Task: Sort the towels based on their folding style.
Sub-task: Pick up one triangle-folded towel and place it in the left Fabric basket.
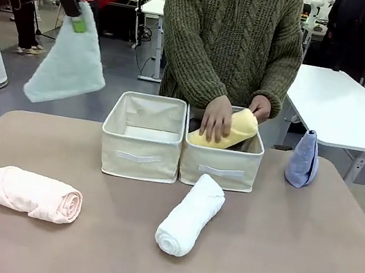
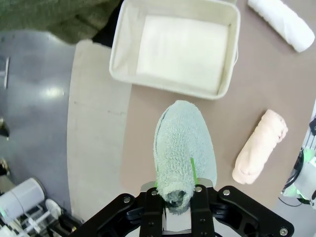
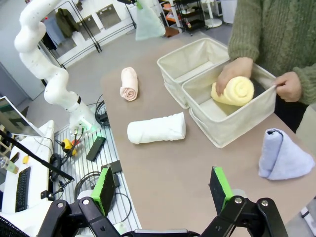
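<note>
High at the upper left, my left gripper is shut on the tip of a pale teal cone towel, which hangs in the air; the left wrist view looks down the teal towel from the left gripper. A pink rolled towel lies front left on the table. In front of the bins lies a white rolled towel. A lavender-blue cone towel stands at the right. One of the person's hands holds a yellow rolled towel in the right bin. My right gripper is open above the table.
Two beige fabric bins stand side by side at the table's middle back; the left bin has nothing in it. The person stands right behind them. A white table is farther back right. There is free tabletop in front.
</note>
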